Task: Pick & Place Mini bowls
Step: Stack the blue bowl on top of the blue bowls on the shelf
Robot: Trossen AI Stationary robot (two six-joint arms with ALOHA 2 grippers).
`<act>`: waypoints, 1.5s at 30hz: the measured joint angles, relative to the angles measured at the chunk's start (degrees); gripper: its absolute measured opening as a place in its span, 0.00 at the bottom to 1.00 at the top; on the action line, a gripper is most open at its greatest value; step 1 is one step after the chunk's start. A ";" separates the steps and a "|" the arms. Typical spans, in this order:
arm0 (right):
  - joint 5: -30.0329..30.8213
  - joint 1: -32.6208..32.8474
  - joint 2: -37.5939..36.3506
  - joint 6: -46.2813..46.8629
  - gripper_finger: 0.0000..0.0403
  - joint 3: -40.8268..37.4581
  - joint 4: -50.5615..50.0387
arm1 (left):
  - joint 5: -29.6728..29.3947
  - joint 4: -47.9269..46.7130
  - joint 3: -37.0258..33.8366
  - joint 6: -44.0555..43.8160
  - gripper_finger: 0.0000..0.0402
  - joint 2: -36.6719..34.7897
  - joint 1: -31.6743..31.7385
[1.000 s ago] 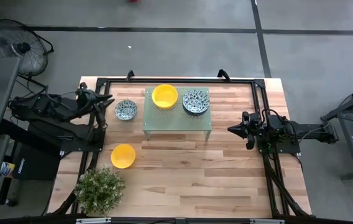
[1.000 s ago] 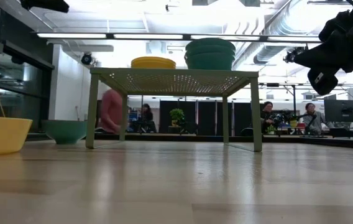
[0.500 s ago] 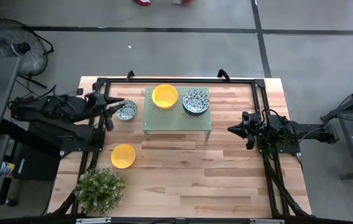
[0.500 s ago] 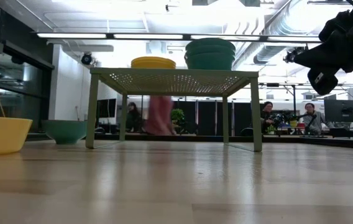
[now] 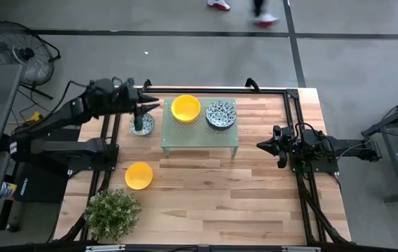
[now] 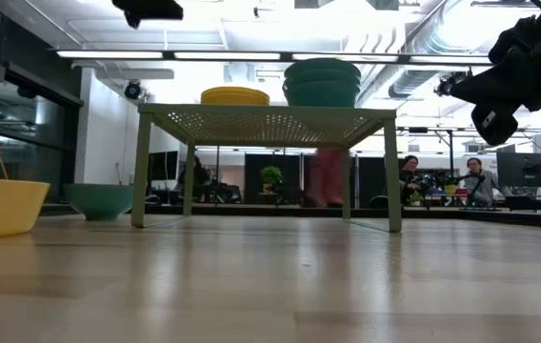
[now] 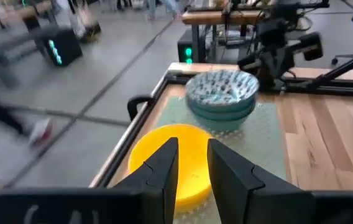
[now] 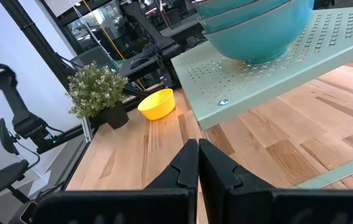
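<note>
Seen from above, bowls show at four spots, two yellow and two blue-green patterned. On the one stand point(image 5: 199, 136) are a raised yellow bowl point(image 5: 186, 108) and a patterned pile point(image 5: 221, 114). On the table point(image 5: 255, 196) are a lone patterned bowl point(image 5: 141, 126) and a low yellow bowl point(image 5: 139, 175). The pile holds more than one nested bowl, exact number unclear. There is one potted plant point(image 5: 112, 212) and one fan point(image 5: 17, 49). There are two arms, the left arm point(image 5: 66, 115) and the right arm point(image 5: 325, 148)

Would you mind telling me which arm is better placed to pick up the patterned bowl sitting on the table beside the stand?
The left. Its gripper hangs over the patterned bowl, jaws slightly apart. The right gripper waits beyond the stand, jaws together.
</note>
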 joint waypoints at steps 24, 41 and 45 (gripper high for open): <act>-0.01 0.02 -0.02 0.00 0.00 -0.02 0.02 | 17.82 -49.43 23.27 21.72 0.21 26.64 36.50; 0.00 0.00 -0.02 0.00 0.00 -0.02 0.02 | 9.76 -50.93 16.89 26.86 0.50 36.12 36.55; 0.00 0.00 -0.01 0.00 0.00 -0.02 0.02 | 8.58 -47.63 12.88 28.87 0.50 36.86 37.39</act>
